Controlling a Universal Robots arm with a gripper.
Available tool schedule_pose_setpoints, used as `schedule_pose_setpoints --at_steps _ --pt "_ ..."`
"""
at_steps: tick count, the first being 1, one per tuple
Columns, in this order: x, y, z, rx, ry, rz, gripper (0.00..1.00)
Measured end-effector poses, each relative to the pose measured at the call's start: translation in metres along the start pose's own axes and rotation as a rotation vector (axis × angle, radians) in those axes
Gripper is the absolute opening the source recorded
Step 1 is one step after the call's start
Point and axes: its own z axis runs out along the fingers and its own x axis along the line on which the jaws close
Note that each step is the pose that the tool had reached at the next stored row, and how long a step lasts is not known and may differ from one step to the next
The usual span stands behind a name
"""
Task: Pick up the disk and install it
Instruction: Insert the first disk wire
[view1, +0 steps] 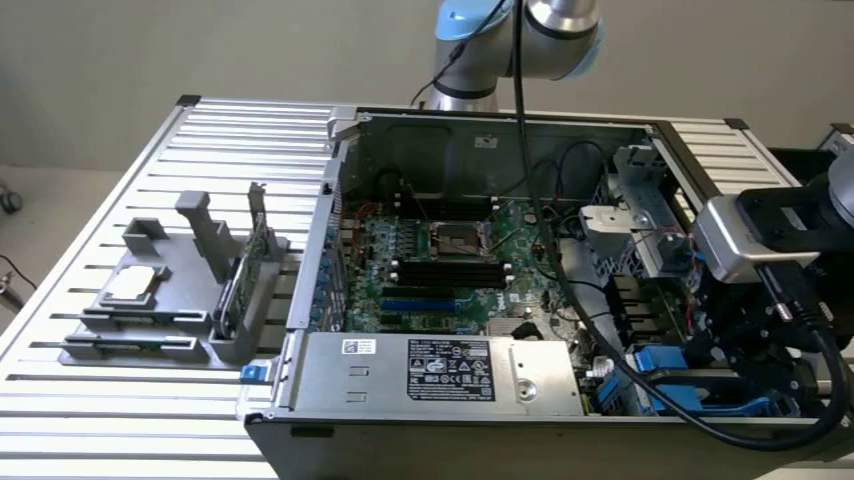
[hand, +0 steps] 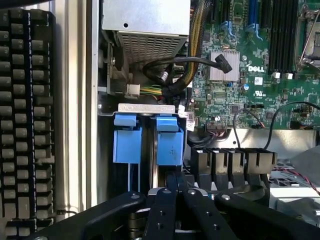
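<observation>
Fingers drawn together, the pincer (hand: 176, 179) meets the disk (hand: 169, 142) standing inside the computer case (view1: 331, 200), seemingly pressing it home.

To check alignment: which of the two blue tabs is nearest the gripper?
The tab beside the motherboard; the gripper lines up with it. The other tab is nearer the case wall.
</observation>
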Motion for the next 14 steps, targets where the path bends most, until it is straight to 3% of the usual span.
schedule_pose_setpoints --at_steps 5,7,14 --pt "0.003 0.0 0.0045 0.0 -0.0009 0.0 0.11" --pt "0.002 0.0 0.0023 0.0 -0.0056 0.0 0.11" --pt "0.0 0.0001 -0.0291 -0.0001 -0.006 0.0 0.11"
